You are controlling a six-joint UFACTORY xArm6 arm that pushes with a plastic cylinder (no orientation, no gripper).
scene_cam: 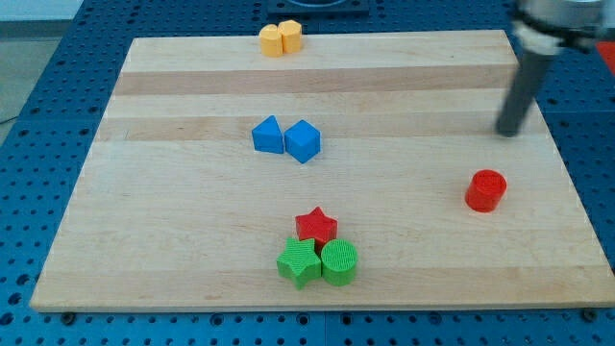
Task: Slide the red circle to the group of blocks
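The red circle [486, 189] stands alone on the wooden board [192, 231] at the view's right. A group of three blocks sits at the bottom centre: a red star [316, 226], a green star [299, 262] and a green circle [339, 262], all touching. My tip [508, 134] is at the view's right, above the red circle and slightly to its right, apart from it by a clear gap.
A blue triangle-like block [268, 135] and a blue cube [303, 141] sit side by side in the board's middle. Two yellow blocks [281, 38] sit together at the board's top edge. A blue pegboard surface [29, 144] surrounds the board.
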